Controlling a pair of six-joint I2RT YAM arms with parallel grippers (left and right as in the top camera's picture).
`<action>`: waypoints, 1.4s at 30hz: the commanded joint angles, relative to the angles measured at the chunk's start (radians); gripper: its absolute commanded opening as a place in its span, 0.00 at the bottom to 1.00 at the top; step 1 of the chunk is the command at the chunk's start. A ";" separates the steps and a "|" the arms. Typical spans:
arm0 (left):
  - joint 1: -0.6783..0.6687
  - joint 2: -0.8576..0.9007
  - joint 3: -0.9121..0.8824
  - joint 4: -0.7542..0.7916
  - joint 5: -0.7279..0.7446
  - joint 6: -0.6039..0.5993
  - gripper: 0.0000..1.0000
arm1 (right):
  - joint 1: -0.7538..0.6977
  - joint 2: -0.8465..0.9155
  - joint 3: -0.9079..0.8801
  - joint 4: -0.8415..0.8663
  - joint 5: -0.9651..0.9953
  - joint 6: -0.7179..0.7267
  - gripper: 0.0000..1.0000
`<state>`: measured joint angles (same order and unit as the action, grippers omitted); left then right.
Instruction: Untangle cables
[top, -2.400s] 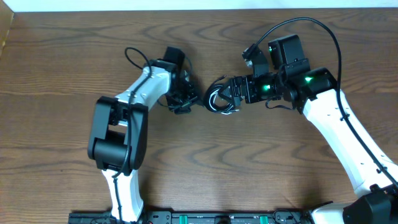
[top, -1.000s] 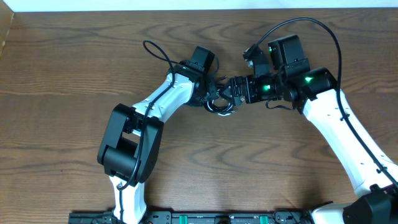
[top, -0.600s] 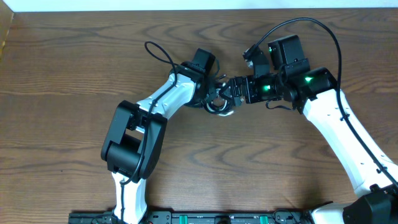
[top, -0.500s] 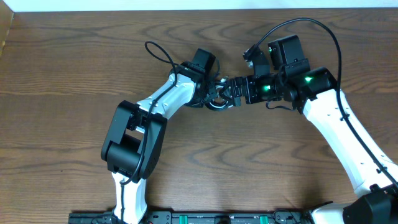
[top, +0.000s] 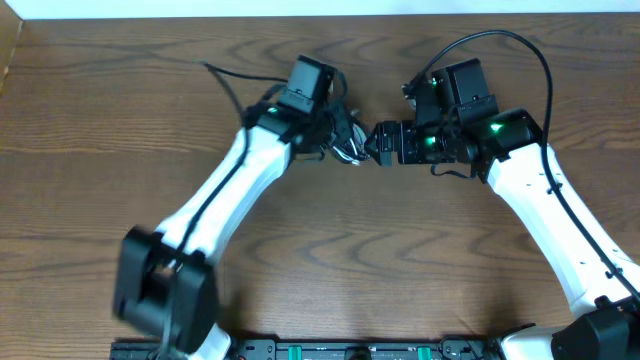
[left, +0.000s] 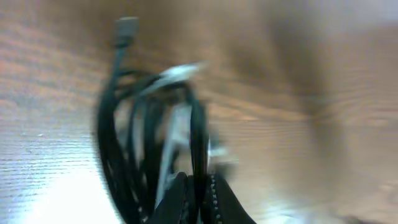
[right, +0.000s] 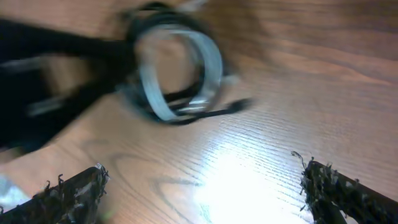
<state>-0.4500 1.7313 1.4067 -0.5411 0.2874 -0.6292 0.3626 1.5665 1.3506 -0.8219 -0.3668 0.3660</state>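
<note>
one cable bundle in left pincer

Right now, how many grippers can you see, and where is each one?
2. The left gripper is shut on the cables, holding the tangled bundle. The right gripper stands open beside that bundle, not touching it. Neither is hidden.

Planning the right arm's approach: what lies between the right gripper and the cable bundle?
Only bare wooden table separates the right gripper from the cable bundle, as the right wrist view shows.
</note>
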 joint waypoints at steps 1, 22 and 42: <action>-0.001 -0.065 0.004 -0.001 0.019 -0.020 0.07 | 0.006 0.005 -0.001 -0.001 0.038 0.098 0.99; 0.003 -0.088 0.004 0.070 0.311 -0.363 0.08 | 0.006 0.005 -0.001 0.055 -0.014 -0.238 0.73; 0.019 -0.087 0.004 0.105 0.346 -0.343 0.07 | 0.043 -0.027 -0.004 0.122 -0.054 -0.156 0.01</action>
<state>-0.4366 1.6524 1.4067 -0.4068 0.7078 -1.0424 0.4156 1.5665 1.3457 -0.7059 -0.3927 0.1497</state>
